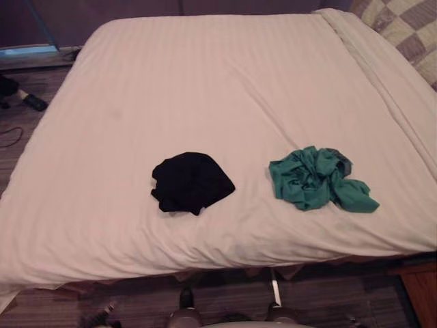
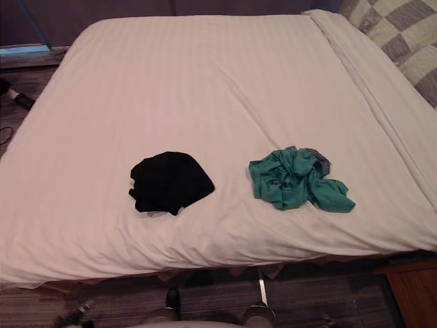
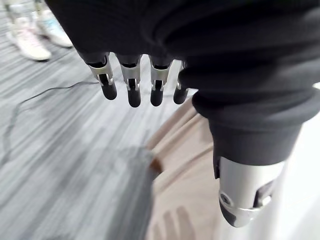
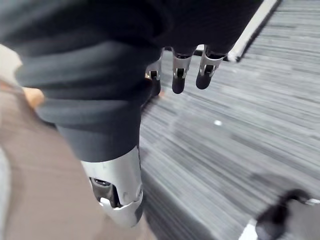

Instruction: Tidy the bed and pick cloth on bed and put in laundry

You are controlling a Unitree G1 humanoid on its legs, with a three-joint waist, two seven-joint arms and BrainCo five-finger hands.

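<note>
Two cloths sit bunched on bed (image 1: 205,82): black cloth (image 1: 191,182) at 7 o'clock, green cloth (image 1: 319,179) at 4, both near front edge, likely reachable. Left hand (image 3: 133,82) and right hand (image 4: 180,70) hang over floor, fingers apart, empty; both already moving up toward bed.

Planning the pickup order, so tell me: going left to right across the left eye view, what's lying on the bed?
black crumpled cloth → green crumpled cloth → checked fabric in the far right corner
</note>
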